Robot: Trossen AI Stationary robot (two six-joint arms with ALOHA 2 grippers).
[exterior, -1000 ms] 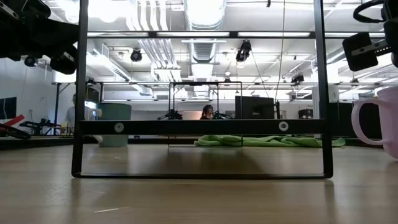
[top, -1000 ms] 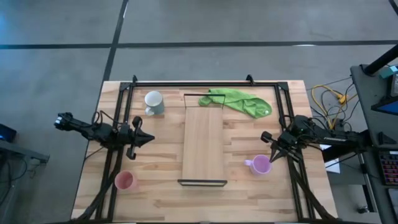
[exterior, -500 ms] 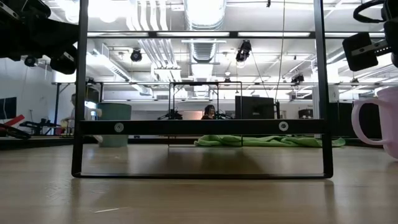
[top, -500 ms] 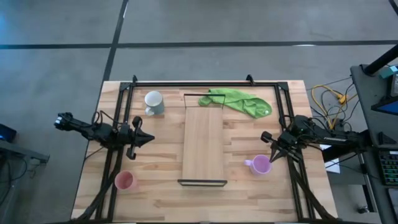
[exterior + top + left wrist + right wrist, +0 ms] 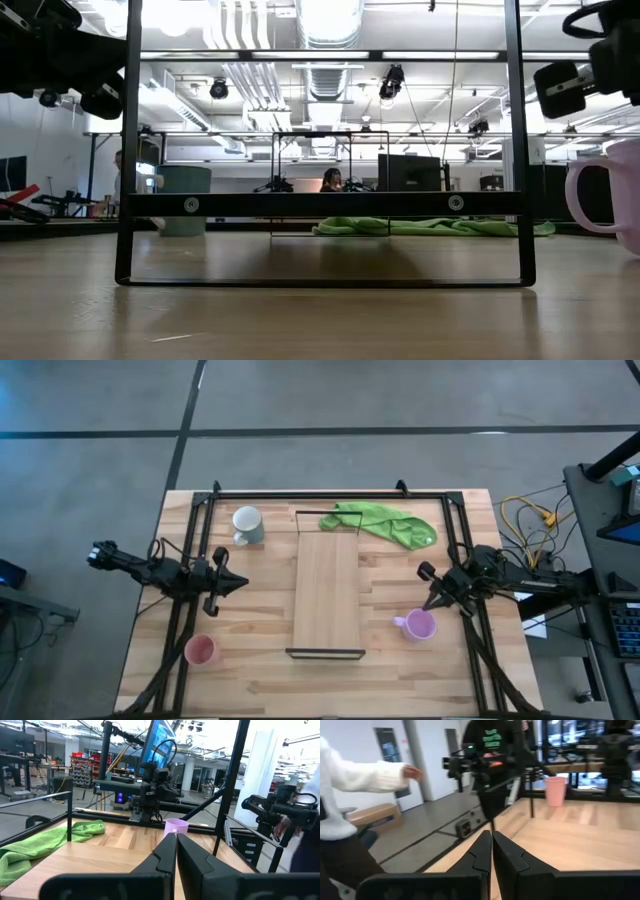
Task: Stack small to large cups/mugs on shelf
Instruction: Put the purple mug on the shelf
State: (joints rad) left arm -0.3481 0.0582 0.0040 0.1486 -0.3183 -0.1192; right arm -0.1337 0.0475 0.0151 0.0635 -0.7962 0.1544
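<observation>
The lilac mug (image 5: 420,625) stands on its base on the table right of the shelf (image 5: 328,592). It also shows in the low view (image 5: 612,200) and the left wrist view (image 5: 176,827). The salmon-pink cup (image 5: 201,650) stands at the near left and shows in the right wrist view (image 5: 555,791). The white-grey mug (image 5: 247,525) stands at the far left. My left gripper (image 5: 243,582) hovers shut left of the shelf, fingers together (image 5: 176,842). My right gripper (image 5: 423,571) hovers shut just beyond the lilac mug, fingers together (image 5: 491,839).
A green cloth (image 5: 385,523) lies crumpled at the shelf's far end, toward the right. A black frame (image 5: 300,492) runs along the table's far edge and sides. Cables (image 5: 525,520) lie off the table's right. A person's white sleeve (image 5: 360,775) shows beyond the table.
My right gripper has shifted a little toward the table's far edge, away from the lilac mug. The mugs, the cup and the shelf have stayed where they were.
</observation>
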